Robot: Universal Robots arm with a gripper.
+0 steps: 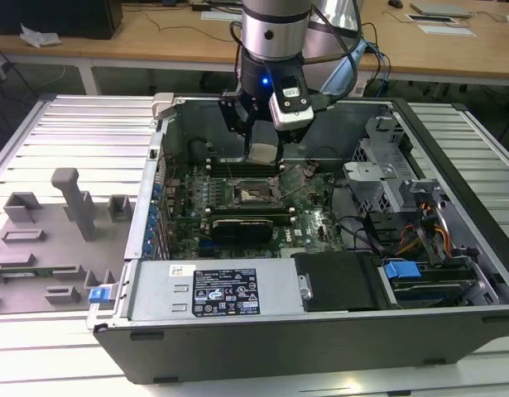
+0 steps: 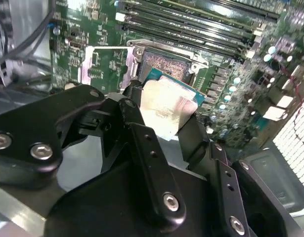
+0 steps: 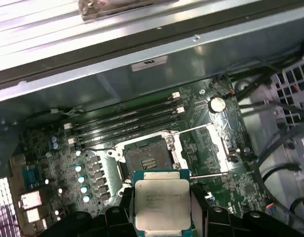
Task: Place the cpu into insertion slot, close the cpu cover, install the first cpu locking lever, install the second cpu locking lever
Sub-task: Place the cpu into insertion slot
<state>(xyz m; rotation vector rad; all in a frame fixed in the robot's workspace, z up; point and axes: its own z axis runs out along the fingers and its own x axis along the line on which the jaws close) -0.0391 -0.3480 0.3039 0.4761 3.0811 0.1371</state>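
Note:
My gripper point(image 3: 162, 219) is shut on the cpu point(image 3: 161, 203), a flat pale silvery square with a green edge, pinched between the two black fingers point(image 2: 142, 148). The cpu point(image 2: 167, 104) hangs above the green circuit board, a little short of the insertion slot point(image 3: 144, 158), a dark square socket with a silver rim. The socket point(image 2: 166, 61) is bare. The cpu cover point(image 3: 207, 143), a thin silver frame, lies flipped open beside the slot, also visible as the cpu cover point(image 2: 105, 61). In the exterior view the gripper point(image 1: 260, 142) hovers over the insertion slot point(image 1: 254, 194) inside the open computer case.
Long black memory slots point(image 3: 127, 123) run along the far side of the socket, and another set point(image 1: 246, 225) lies in front of it. A grey drive cage point(image 1: 378, 174) with cables stands at the exterior view's right. A grey power supply point(image 1: 213, 289) sits in front. A grey fixture tray point(image 1: 47, 240) lies left of the case.

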